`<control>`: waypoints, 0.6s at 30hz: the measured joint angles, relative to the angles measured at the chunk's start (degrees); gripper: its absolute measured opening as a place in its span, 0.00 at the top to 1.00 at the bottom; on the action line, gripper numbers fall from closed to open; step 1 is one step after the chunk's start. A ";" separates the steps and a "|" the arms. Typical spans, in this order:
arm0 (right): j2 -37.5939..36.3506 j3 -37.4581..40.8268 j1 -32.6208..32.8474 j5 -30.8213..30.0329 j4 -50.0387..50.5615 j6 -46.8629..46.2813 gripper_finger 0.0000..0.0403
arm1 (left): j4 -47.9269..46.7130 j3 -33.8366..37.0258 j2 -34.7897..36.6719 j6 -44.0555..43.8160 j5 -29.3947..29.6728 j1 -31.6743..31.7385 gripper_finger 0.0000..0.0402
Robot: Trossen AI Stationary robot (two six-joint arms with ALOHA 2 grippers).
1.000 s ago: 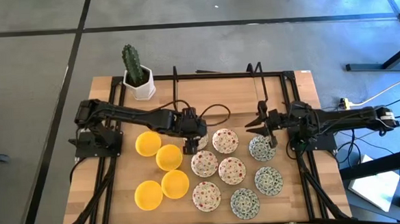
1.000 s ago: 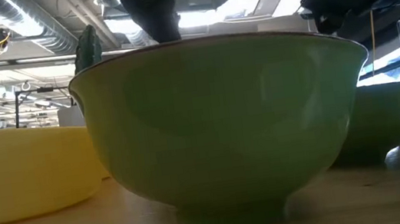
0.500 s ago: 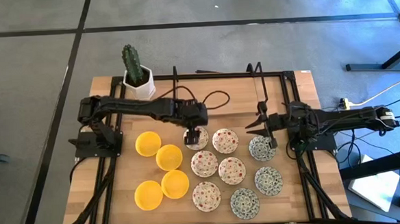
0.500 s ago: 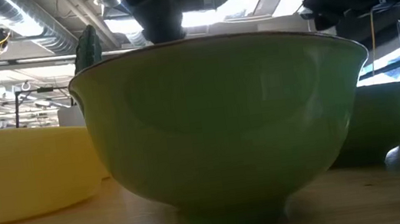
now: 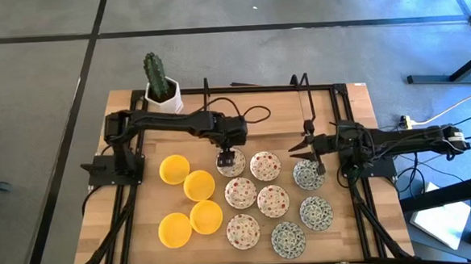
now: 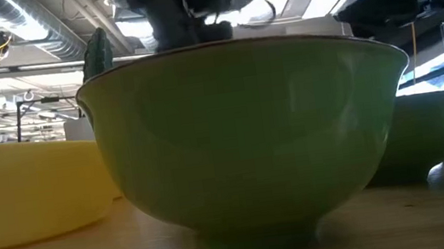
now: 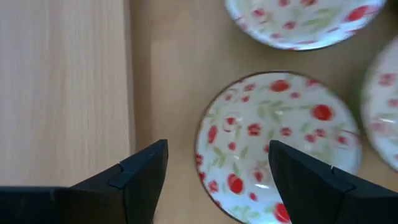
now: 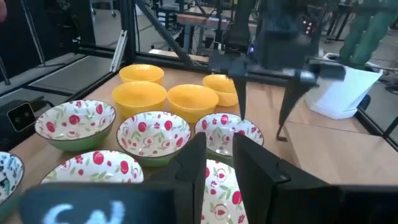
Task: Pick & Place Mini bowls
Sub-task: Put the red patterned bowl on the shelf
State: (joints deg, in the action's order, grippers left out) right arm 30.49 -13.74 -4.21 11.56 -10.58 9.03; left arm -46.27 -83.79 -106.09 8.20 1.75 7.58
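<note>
Above the red-speckled bowl (image 5: pixel 230 164) at the cluster's edge, the left end effector (image 5: pixel 228 159) hangs open.

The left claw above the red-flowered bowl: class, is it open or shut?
Open. The left claw has its two dark fingers spread well apart over the red-flowered bowl, with nothing gripped between them.

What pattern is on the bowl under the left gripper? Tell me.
White with red flowers and green leaves, clearest in the left wrist view.
</note>
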 joint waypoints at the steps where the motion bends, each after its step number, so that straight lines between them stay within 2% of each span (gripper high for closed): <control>1: 0.01 0.00 0.01 0.04 0.38 -0.13 0.80 | -0.34 0.01 -0.70 0.14 0.01 0.32 0.32; 8: -0.17 0.01 0.00 0.01 -0.62 0.23 0.80 | -0.76 0.04 -4.57 2.57 -0.43 0.83 0.32; 18: -0.15 0.01 0.01 -0.01 -0.63 0.63 0.80 | -0.73 0.04 -4.78 3.29 -1.22 0.95 0.32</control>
State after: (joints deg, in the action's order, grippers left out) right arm 30.35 -13.74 -4.19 11.55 -11.22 9.66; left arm -47.00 -83.74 -110.87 11.49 0.53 8.52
